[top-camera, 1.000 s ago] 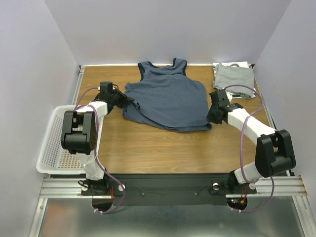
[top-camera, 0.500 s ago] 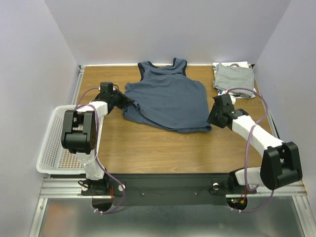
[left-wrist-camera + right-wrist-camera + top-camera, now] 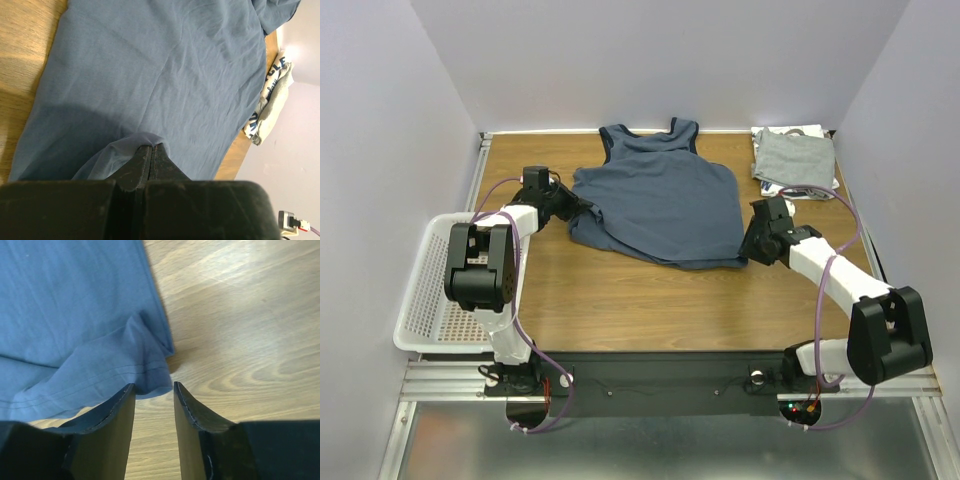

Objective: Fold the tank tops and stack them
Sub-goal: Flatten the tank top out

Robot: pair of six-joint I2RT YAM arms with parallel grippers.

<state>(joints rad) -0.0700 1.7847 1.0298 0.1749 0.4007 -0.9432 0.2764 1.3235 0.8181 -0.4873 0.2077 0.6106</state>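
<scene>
A slate-blue tank top [image 3: 660,205] with navy trim lies spread across the middle of the wooden table, its neck toward the far edge. My left gripper [image 3: 582,207] is at its left edge, and in the left wrist view that gripper [image 3: 151,146] is shut on a pinched fold of the blue cloth [image 3: 165,75]. My right gripper [image 3: 748,250] stands at the shirt's near right corner. In the right wrist view it [image 3: 153,385] is open, with the hem corner [image 3: 145,365] just ahead of the fingertips and nothing held between them.
A folded light grey tank top [image 3: 794,158] lies on a white printed one at the far right corner, also seen in the left wrist view [image 3: 272,95]. A white mesh basket [image 3: 425,300] hangs off the table's left edge. Bare wood [image 3: 640,300] lies in front of the shirt.
My right gripper has opened and drawn back a little toward the near side, off the hem corner; its elbow has swung lower. The left arm and the shirt have not moved.
</scene>
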